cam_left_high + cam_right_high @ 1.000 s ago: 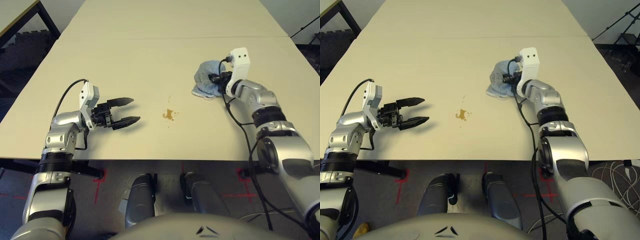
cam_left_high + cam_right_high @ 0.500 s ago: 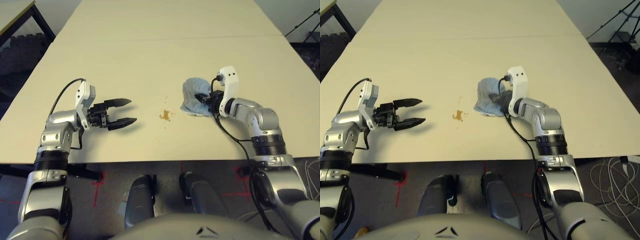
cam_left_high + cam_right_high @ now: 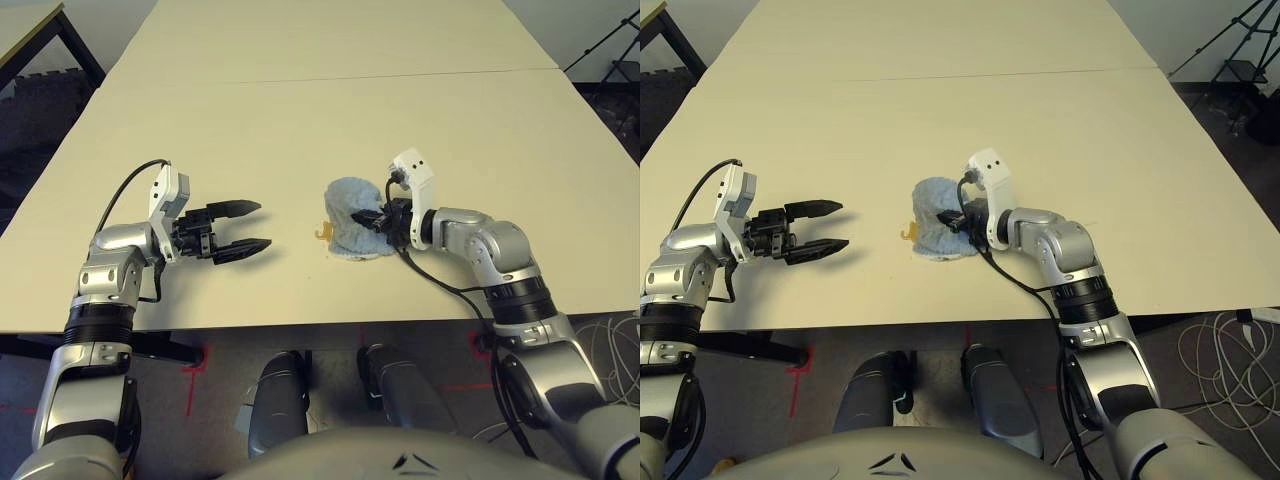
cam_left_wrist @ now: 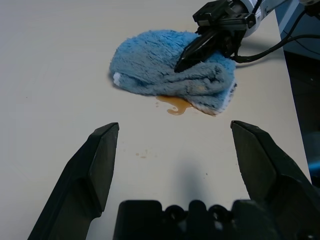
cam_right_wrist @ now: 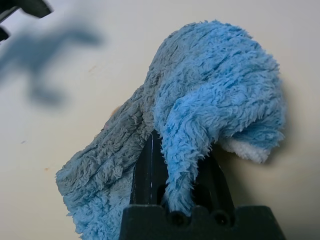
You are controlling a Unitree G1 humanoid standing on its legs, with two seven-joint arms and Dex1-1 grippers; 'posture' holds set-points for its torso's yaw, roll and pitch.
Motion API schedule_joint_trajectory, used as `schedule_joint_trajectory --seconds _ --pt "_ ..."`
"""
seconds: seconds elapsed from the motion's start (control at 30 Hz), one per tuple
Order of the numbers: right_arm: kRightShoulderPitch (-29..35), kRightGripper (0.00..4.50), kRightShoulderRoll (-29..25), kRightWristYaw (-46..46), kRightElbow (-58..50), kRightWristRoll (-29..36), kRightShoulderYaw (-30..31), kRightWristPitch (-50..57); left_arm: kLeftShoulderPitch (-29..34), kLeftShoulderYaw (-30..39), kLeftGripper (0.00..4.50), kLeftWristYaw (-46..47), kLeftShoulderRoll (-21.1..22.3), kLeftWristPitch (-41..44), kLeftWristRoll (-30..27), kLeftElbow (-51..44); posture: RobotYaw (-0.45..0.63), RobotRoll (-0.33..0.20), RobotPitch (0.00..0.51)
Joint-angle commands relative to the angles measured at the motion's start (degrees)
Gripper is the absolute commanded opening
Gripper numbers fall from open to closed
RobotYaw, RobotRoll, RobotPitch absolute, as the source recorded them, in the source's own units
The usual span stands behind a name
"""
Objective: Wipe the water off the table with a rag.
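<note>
The light blue fuzzy rag (image 3: 350,212) lies bunched on the cream table (image 3: 300,120), near the middle of its front part. My right gripper (image 3: 373,220) is shut on the rag's right side, with a fold of cloth (image 5: 210,100) pinched between its black fingers (image 5: 148,170). A small orange-brown patch of water (image 3: 321,233) peeks out at the rag's left edge, and the left wrist view shows that patch of water (image 4: 175,105) partly under the cloth (image 4: 160,67). My left gripper (image 3: 258,226) stands open and empty just left of the spill, pointing at it.
A thin seam (image 3: 330,78) crosses the table farther back. A separate table with a black frame (image 3: 35,35) stands at the far left. A tripod (image 3: 1230,50) and loose cables (image 3: 1230,350) are on the floor to the right.
My right gripper has dragged the rag left and toward me across the table, onto the orange spill, which is now mostly covered. The left arm has stayed in place.
</note>
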Motion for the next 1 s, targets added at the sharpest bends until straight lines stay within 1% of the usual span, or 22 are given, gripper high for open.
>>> schedule_joint_trajectory --seconds 0.03,0.2,0.27,0.33,0.43,0.5,0.63,0.9,1.0 --pt "1.8 0.11 -0.5 4.4 0.3 0.2 8.1 3.2 0.9 0.0 4.50 -0.2 0.2 0.3 -0.4 -1.6 -0.16 0.000 0.148" --pt "1.4 0.11 -1.6 7.9 -1.2 0.5 11.7 3.3 1.5 0.0 4.50 0.1 0.0 0.5 -0.4 -2.2 -0.16 0.000 0.148" --pt "1.4 0.11 -1.7 8.3 -1.4 0.6 12.0 3.2 1.7 0.0 4.50 0.2 0.0 0.6 -0.4 -2.5 -0.16 0.000 0.148" --pt "1.2 0.11 -1.3 7.3 -0.9 0.3 11.1 2.6 1.8 -0.1 4.50 0.3 -0.1 0.6 -0.5 -2.6 -0.16 0.000 0.148" --pt "0.8 0.11 -0.5 5.2 0.8 -0.3 8.7 1.6 1.8 -0.1 4.50 0.3 -0.2 0.6 -0.5 -2.7 -0.16 0.000 0.148" --pt "-0.2 0.11 0.5 2.8 3.1 -0.3 5.3 0.6 1.8 -0.2 4.50 0.4 -0.3 0.6 -0.4 -2.7 -0.16 0.000 0.148" --pt "-4.1 0.11 1.7 -3.3 10.2 -1.1 -2.9 -3.9 1.2 -0.5 4.50 0.4 -0.7 0.5 -0.3 -2.3 -0.18 0.000 0.147" --pt "-10.0 0.11 0.7 -9.0 20.2 -1.8 -9.6 -11.9 -0.6 -0.6 4.50 0.3 -1.3 0.0 0.3 -0.5 -0.18 0.000 0.146" --pt "-12.5 0.11 0.0 -11.5 24.0 -1.2 -13.5 -14.6 -1.1 -0.6 4.50 0.3 -1.3 -0.3 0.4 0.2 -0.18 0.000 0.146"
